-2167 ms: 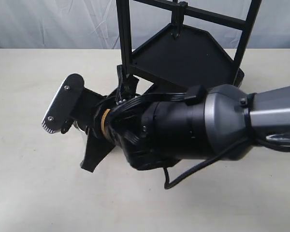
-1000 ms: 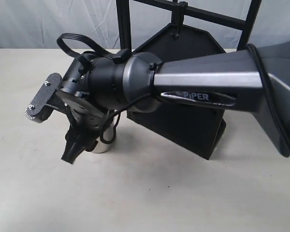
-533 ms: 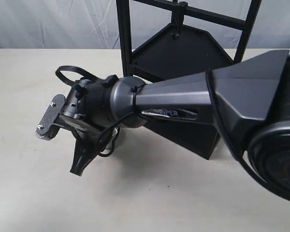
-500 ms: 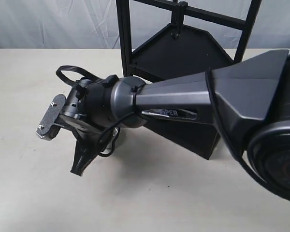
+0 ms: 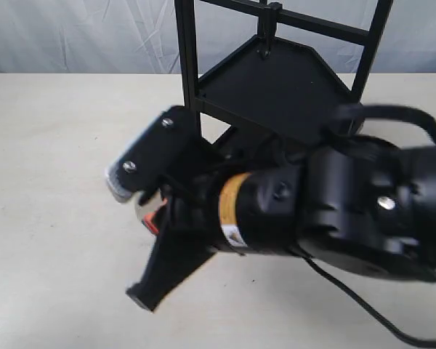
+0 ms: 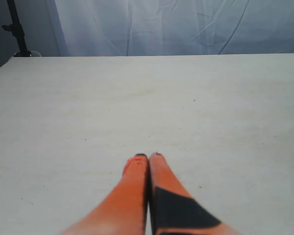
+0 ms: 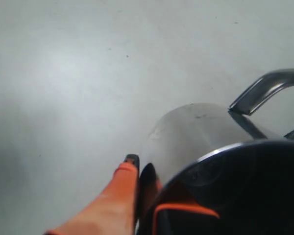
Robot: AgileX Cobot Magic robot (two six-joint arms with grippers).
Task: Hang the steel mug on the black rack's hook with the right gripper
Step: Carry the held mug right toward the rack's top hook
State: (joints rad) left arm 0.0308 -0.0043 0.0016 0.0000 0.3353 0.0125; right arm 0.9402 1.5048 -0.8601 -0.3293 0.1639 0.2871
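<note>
One steel mug [image 7: 196, 132], one black rack [image 5: 276, 80] and one hook [image 5: 264, 48] are showing, along with two claws. The rack is standing on the pale surface [image 5: 51, 203], carrying two dark shelves; the upper shelf is holding nothing that can be seen, and the lower one is mostly hidden behind the arm. The hook is hanging bare from the rack's top crossbar, above the upper shelf.

The right claw [image 5: 142, 218] is reaching out just in front of the rack's near post, its two finger plates angled apart in the exterior view. In the right wrist view the mug is sitting against the claw [image 7: 142, 176], the orange finger [image 7: 112, 196] lying along the mug's shiny wall and the thin looped handle [image 7: 264, 88] sticking out to the far side. The claw is grasping the steel mug by its rim wall. The mug's inside is looking dark and whether anything is in it cannot be told. In the exterior view only a bright sliver of it is peeking out between the plates, low beside the rack's base, well below the hook.

The left claw [image 6: 148, 161] is resting clenched, its orange fingertips touching, over bare surface.
</note>
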